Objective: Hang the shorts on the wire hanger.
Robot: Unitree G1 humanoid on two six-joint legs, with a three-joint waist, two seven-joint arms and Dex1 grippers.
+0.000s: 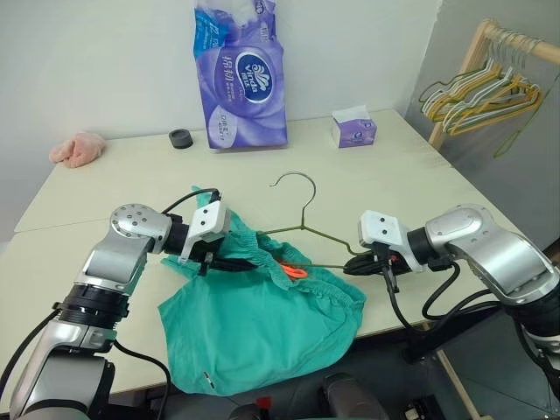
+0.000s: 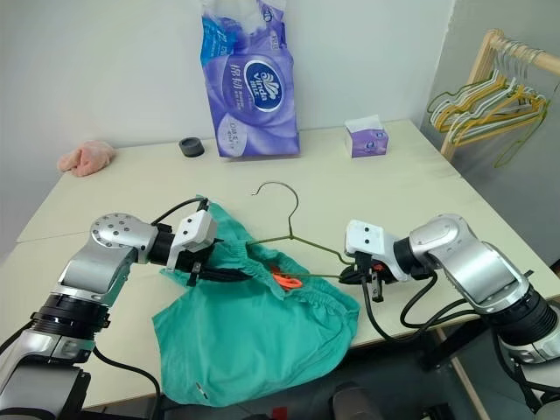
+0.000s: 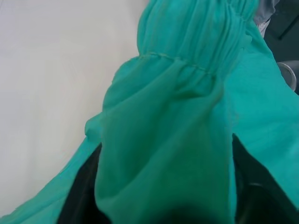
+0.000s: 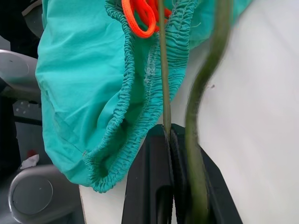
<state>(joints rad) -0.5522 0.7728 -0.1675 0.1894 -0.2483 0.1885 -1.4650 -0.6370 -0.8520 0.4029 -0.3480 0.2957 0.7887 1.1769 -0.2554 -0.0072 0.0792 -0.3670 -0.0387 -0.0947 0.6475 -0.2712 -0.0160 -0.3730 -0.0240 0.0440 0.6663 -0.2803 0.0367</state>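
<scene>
We note the right gripper (image 2: 366,278) clamped shut on the end of the wire hanger (image 2: 293,238), whose hook lies out over the table (image 2: 376,188) and whose lower bar runs into the waistband of the shorts (image 2: 254,337); the left gripper (image 2: 206,273) has a bunched fold of that waistband between its fingers, though we cannot tell how firm the hold is; the shorts lie at the near table edge, with a little of the cloth draped over it. Risks as we judge them: the thin wire may twist in the right grip; the hanging cloth may drag the waistband off the bar; the orange drawstring (image 2: 284,280) may snag on the wire.
</scene>
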